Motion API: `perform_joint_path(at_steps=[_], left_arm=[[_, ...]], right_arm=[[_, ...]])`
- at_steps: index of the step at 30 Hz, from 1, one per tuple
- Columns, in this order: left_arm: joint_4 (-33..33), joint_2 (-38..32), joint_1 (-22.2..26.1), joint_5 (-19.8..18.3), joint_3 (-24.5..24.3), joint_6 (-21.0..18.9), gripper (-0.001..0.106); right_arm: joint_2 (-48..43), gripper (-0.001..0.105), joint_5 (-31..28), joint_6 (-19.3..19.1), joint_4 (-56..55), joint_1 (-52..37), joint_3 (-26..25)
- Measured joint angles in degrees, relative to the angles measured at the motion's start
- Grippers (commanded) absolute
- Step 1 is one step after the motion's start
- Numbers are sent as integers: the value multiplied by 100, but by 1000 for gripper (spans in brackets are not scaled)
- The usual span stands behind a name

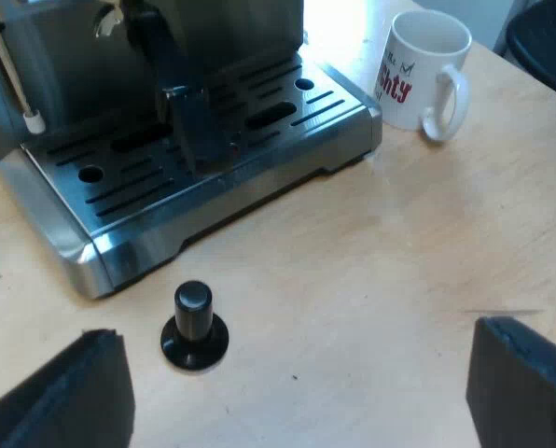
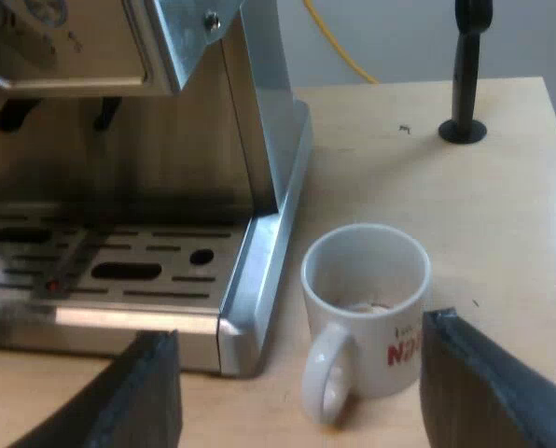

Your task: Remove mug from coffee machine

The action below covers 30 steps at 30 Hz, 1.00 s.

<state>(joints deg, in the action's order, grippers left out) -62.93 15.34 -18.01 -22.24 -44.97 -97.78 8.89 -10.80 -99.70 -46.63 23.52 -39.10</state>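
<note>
One mug (image 2: 367, 308) stands on table (image 1: 399, 261), just beside one espresso machine (image 2: 213, 187), off its drip tray. One black-knob tamper (image 1: 194, 327) stands near the tray. Left gripper (image 1: 297, 373) wide, empty. Right gripper (image 2: 301, 392) wide, empty, near mug.

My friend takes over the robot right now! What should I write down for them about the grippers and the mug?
left gripper: open, holding nothing, over the table near the tamper.
right gripper: open, holding nothing, close to the mug.
The mug stands upright on the table beside the espresso machine, next to its drip tray, not on it.
Done: the mug looks to be off the machine.
Left to do: probably nothing but drawing the arms away.
</note>
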Motion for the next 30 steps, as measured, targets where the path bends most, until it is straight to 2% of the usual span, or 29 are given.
perform_joint_path(at_steps=[6, 9, 15, 21, 27, 30], left_arm=[[0, -646, 0, 503, 0, 3, 87], [0, -1015, 0, 626, 0, 12, 87], [9, -1541, 0, 638, 121, 44, 87], [-237, -1589, 0, 651, 283, 78, 87], [-198, -1589, 0, 673, 798, 207, 87], [182, -1589, 0, 673, 1156, 224, 87]], right_arm=[[-601, 58, 158, -162, -562, 0, 0], [-841, 56, 174, -174, -730, 0, 0], [-922, 49, 390, -179, -804, 0, 278], [-922, 49, 521, -191, -847, 0, 600], [-922, 49, 678, -269, -847, 0, 983], [-922, 49, 770, -283, -846, 0, 1124]])
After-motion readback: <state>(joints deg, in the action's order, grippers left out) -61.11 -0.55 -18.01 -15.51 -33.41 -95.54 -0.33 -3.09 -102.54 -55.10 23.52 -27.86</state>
